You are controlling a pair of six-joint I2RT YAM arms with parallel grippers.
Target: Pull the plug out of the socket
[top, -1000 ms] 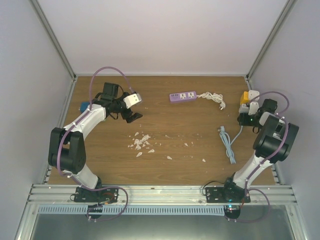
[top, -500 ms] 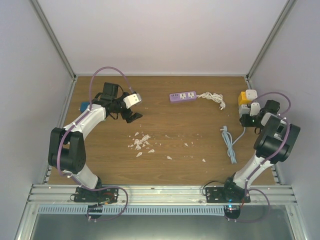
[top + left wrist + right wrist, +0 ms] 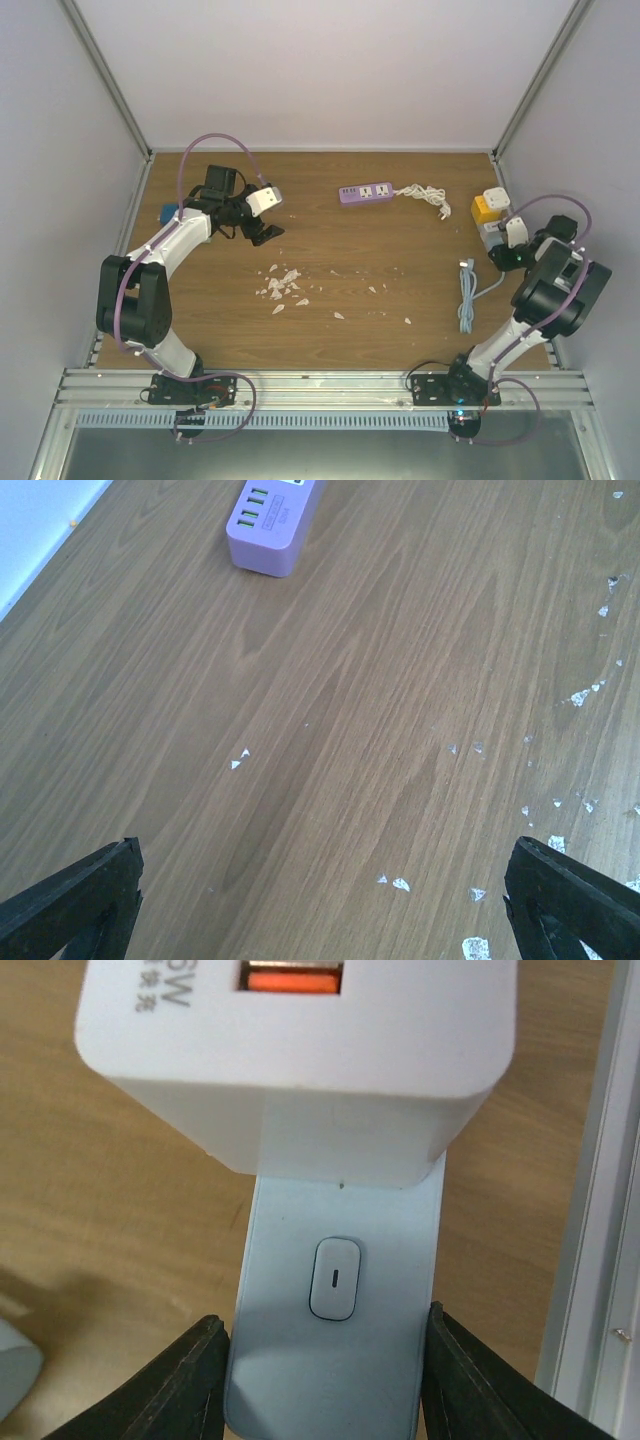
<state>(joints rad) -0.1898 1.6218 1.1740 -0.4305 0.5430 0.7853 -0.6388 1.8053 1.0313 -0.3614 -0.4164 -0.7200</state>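
In the right wrist view a white charger plug (image 3: 300,1040) with an orange port sits plugged into a pale blue socket strip (image 3: 335,1260) that has a small switch. My right gripper (image 3: 325,1385) is shut on the strip's sides, just behind the plug. In the top view the right gripper (image 3: 506,242) holds this strip at the far right of the table, with the white plug (image 3: 495,197) and a yellow block (image 3: 482,209) at its far end. My left gripper (image 3: 262,226) is open and empty over the table's left part; its fingers (image 3: 70,900) stand wide apart.
A purple power strip (image 3: 365,192) with a white coiled cord (image 3: 428,196) lies at the back middle; it also shows in the left wrist view (image 3: 268,520). A pale blue cable (image 3: 466,296) trails from the held strip. White scraps (image 3: 282,285) litter the table's middle. A metal frame rail (image 3: 600,1260) runs close on the right.
My right gripper has drawn the socket strip with its plug nearer and to the right, and the blue cable has slid right with it. The left arm has not moved.
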